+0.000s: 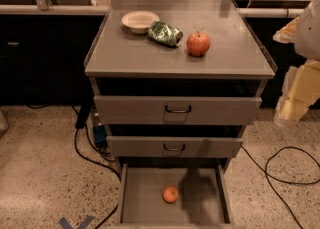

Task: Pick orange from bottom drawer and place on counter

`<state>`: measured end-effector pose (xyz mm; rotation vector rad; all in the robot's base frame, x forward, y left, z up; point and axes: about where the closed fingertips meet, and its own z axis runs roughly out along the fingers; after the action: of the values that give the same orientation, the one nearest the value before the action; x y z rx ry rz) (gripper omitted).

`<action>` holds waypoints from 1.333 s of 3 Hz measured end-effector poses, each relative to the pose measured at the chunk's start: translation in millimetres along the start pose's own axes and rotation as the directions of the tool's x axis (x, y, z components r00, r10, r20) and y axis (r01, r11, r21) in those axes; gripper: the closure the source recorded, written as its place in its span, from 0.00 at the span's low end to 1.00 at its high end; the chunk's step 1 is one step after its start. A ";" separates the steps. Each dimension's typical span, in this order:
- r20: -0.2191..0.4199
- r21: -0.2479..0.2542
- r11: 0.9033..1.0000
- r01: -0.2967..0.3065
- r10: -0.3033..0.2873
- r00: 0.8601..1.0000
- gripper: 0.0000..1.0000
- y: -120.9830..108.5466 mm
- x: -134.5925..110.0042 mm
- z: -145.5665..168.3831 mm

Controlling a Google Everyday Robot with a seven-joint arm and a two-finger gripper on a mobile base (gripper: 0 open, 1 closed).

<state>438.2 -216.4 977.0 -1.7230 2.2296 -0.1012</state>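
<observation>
Small round orange fruit lying in the pulled-out grey bottom drawer, flat grey counter occupied by red apple, crumpled green can, pale round bowl, cream gripper held off beside the cabinet, well above the drawer, wide open.

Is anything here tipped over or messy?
The green can lies on its side on the counter, between bowl and apple. An orange sits loose in the open bottom drawer. The gripper hangs off to the right.

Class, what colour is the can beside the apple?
Green can, camera view; gripper at right edge.
</observation>
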 end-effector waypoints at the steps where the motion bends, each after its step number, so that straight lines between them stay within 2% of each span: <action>1: 0.000 0.000 1.000 0.000 0.000 1.000 0.00 0.0 0.0 0.1; 2: -0.010 0.014 1.000 -0.009 0.009 1.000 0.00 4.3 4.5 12.7; 3: -0.007 0.014 1.000 -0.018 0.018 1.000 0.00 19.3 12.5 46.7; 4: -0.001 -0.010 1.000 -0.022 0.022 1.000 0.00 43.7 23.5 107.2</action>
<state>423.8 -212.2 859.9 -1.7034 2.2528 -0.0865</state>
